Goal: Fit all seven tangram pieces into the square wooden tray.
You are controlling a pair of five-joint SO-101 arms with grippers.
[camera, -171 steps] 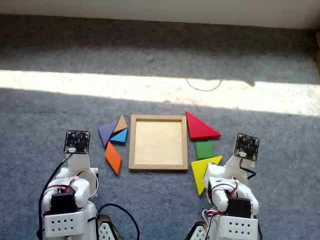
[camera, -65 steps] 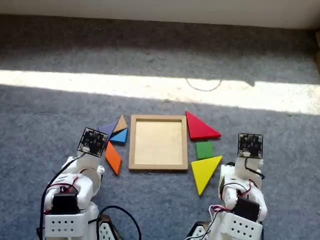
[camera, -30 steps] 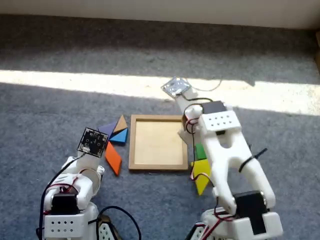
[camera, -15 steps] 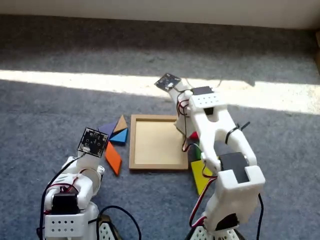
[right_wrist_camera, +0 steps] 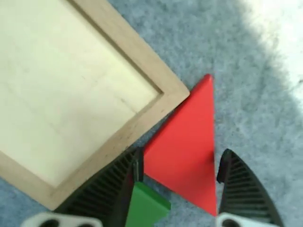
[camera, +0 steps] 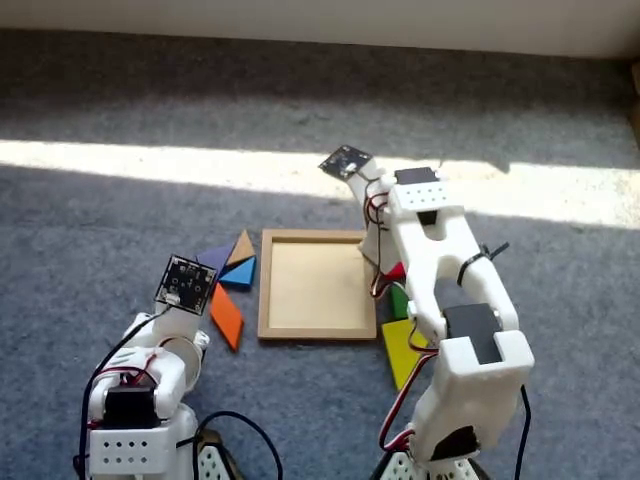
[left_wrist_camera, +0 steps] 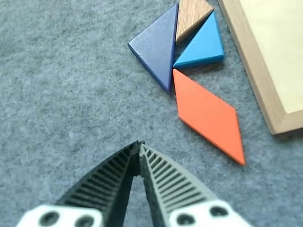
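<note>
The square wooden tray (camera: 268, 290) lies on the carpet with nothing in it. My right gripper (right_wrist_camera: 179, 163) is open, one finger on each side of the red triangle (right_wrist_camera: 189, 142), beside the tray's corner (right_wrist_camera: 165, 92). A green square (right_wrist_camera: 144, 205) lies just under one finger. In the high view the right arm (camera: 430, 250) hides most of the red triangle (camera: 396, 270) and green square (camera: 399, 301); the yellow triangle (camera: 398, 345) shows beside it. My left gripper (left_wrist_camera: 138, 144) is shut over bare carpet, short of the orange parallelogram (left_wrist_camera: 208, 116), purple triangle (left_wrist_camera: 155, 45), blue triangle (left_wrist_camera: 203, 45) and wooden triangle (left_wrist_camera: 191, 14).
A bright band of sunlight (camera: 150, 165) crosses the grey carpet beyond the tray. A thin cable (camera: 460, 165) lies in it. A pale wall edge (camera: 300, 20) runs along the far side. Open carpet lies to the left of the pieces.
The right arm has stretched out from its folded rest to the tray's right side, then shifted slightly right over the red triangle. The left arm has shifted slightly right, then kept still.
</note>
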